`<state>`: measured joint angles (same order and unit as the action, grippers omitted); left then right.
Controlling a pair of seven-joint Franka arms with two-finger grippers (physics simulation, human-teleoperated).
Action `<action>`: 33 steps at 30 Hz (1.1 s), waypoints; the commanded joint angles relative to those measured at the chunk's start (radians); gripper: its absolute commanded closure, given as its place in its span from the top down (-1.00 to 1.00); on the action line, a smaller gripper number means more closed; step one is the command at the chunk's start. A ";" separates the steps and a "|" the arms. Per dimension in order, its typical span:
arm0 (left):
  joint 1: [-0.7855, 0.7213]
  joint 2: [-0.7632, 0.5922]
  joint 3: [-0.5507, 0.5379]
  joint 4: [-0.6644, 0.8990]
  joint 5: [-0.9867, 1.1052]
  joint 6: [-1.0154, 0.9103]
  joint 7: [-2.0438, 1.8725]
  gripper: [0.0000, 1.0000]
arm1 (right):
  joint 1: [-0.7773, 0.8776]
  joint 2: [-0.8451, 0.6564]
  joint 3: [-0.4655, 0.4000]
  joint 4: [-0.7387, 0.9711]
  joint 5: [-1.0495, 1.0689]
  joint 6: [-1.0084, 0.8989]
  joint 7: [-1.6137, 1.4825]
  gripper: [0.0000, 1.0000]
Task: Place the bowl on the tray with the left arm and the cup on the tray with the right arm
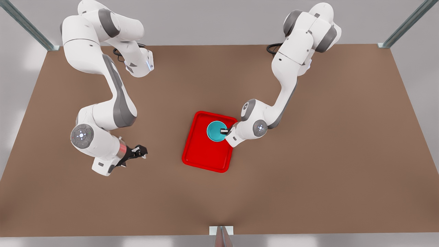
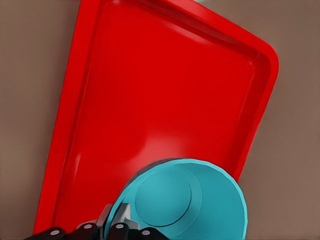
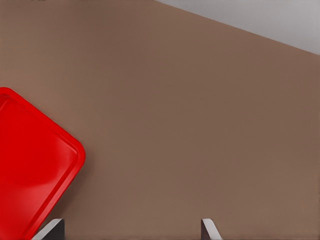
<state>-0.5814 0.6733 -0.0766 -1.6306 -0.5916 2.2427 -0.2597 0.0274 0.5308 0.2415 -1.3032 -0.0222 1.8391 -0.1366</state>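
The teal bowl (image 1: pixel 215 132) sits at the far end of the red tray (image 1: pixel 205 156), over its floor. My left gripper (image 1: pixel 225 131), on the arm at the front view's right, is shut on the bowl's rim, one finger inside. The left wrist view shows the bowl (image 2: pixel 190 200) from above against the tray (image 2: pixel 165 90), with the left gripper (image 2: pixel 122 220) pinching its edge. My right gripper (image 1: pixel 140 151) hangs open and holds nothing over the table at the front view's left, apart from the tray. Its fingertips (image 3: pixel 210 228) stand wide apart near a tray corner (image 3: pixel 30 160). The cup is out of view.
A brown table (image 1: pixel 308 154) spreads widely around the tray. Metal frame posts (image 1: pixel 404 25) rise at its far corners, and a bracket (image 1: pixel 221 230) sits at the middle of the near edge.
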 commanded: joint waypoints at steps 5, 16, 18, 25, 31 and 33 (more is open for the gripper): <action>-0.034 0.006 0.003 -0.002 -0.067 0.040 -0.039 1.00 | -0.012 0.000 0.001 -0.008 0.001 -0.003 0.104 1.00; 0.239 -0.061 0.480 0.505 0.148 -0.667 -0.079 1.00 | -0.308 -0.270 0.002 -0.519 -0.067 0.212 0.111 1.00; 0.261 -0.116 0.520 0.543 0.305 -0.736 0.154 1.00 | -0.372 -0.275 0.002 -0.571 -0.071 0.249 0.104 1.00; 0.339 -0.509 0.293 0.161 0.593 -0.628 0.237 1.00 | -0.446 -0.267 0.002 -0.645 -0.108 0.299 0.114 1.00; 0.339 -0.466 0.294 0.160 0.575 -0.621 0.238 1.00 | -0.497 -0.275 0.004 -0.781 -0.105 0.407 0.098 1.00; 0.337 -0.455 0.293 0.160 0.558 -0.621 0.238 1.00 | -0.517 -0.275 0.004 -0.814 -0.107 0.451 0.078 1.00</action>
<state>-0.2455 0.2203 0.2162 -1.4711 -0.0289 1.6226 -0.0200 -0.4914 0.2575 0.2440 -2.1169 -0.1289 2.2916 -0.0595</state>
